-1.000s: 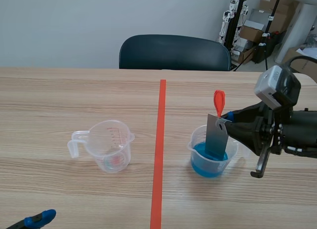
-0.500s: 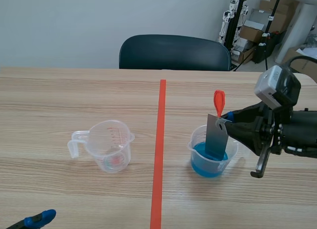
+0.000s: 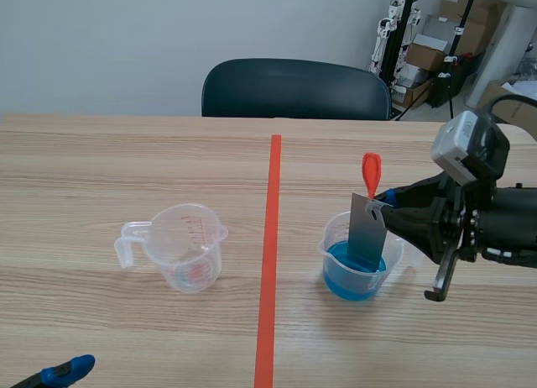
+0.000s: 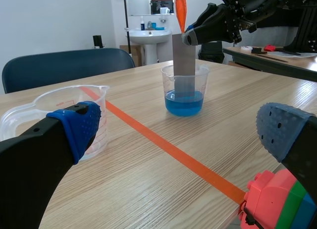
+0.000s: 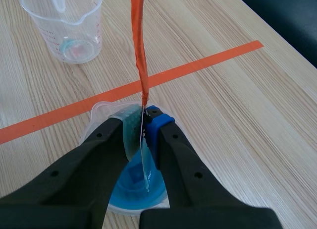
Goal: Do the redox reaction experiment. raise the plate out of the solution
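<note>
Landmark: the clear plastic beaker [image 3: 330,242] of blue solution [image 3: 352,280], just to the right of the orange-red tape line [image 3: 268,279] on the wooden table [image 3: 126,161].

Inside that beaker, upright and a little tilted: a grey metal plate [image 3: 367,233], lower end dipped in the blue liquid, upper half well above the rim. On top of the plate, an orange-red tab [image 3: 370,173], sticking straight up over the beaker.

Directly above the beaker's right side, the right gripper [image 3: 384,201] — clenched on the plate, one finger on each face, nipping it near the top edge just below the tab. From the right wrist, the plate edge-on as a thin line between the two fingers, a blue pad [image 5: 156,118] pressed flat to it, the beaker's blue pool right underneath. Plate not yet out of the solution.

Left of the beaker, across the tape line and well apart from it, a clear measuring jug [image 3: 189,249] with red markings, handle turned away from the beaker.

Far to the left of the beaker and nearer the robot, the left gripper [image 4: 181,129] — released, blue-padded fingers spread wide. Beside its right finger, a pink, green and blue object [image 4: 277,201], too cropped to name.

Beyond the beaker, past the table's far edge, a dark blue chair [image 3: 294,87].
</note>
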Controlling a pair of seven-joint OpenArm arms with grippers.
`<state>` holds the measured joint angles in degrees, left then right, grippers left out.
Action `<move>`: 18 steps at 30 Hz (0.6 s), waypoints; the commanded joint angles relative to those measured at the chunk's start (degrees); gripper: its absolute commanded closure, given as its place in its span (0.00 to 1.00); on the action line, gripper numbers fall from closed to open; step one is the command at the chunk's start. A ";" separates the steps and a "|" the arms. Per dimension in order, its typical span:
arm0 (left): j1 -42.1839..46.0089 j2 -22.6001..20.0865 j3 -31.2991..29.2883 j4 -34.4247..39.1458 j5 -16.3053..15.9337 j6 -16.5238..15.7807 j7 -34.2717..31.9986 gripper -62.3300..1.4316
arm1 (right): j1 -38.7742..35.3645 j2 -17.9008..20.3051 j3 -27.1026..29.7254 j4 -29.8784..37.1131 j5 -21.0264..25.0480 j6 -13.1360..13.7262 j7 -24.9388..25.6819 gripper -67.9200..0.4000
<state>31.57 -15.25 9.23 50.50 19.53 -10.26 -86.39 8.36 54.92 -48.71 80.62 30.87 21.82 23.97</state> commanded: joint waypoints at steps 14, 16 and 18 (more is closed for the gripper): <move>0.02 0.28 0.39 0.81 -0.20 0.07 -0.59 0.00 | 0.85 0.83 1.14 0.15 0.83 0.24 1.53 0.99; 0.02 0.28 0.39 0.81 -0.20 0.07 -0.59 0.00 | 0.87 0.98 1.14 0.26 0.85 0.52 1.75 0.99; 0.02 0.28 0.39 0.81 -0.20 0.07 -0.59 0.00 | 0.87 1.29 1.14 0.39 1.05 0.57 2.38 0.99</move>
<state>31.57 -15.25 9.23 50.50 19.53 -10.26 -86.39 8.36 54.96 -48.71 80.62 30.89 22.28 24.80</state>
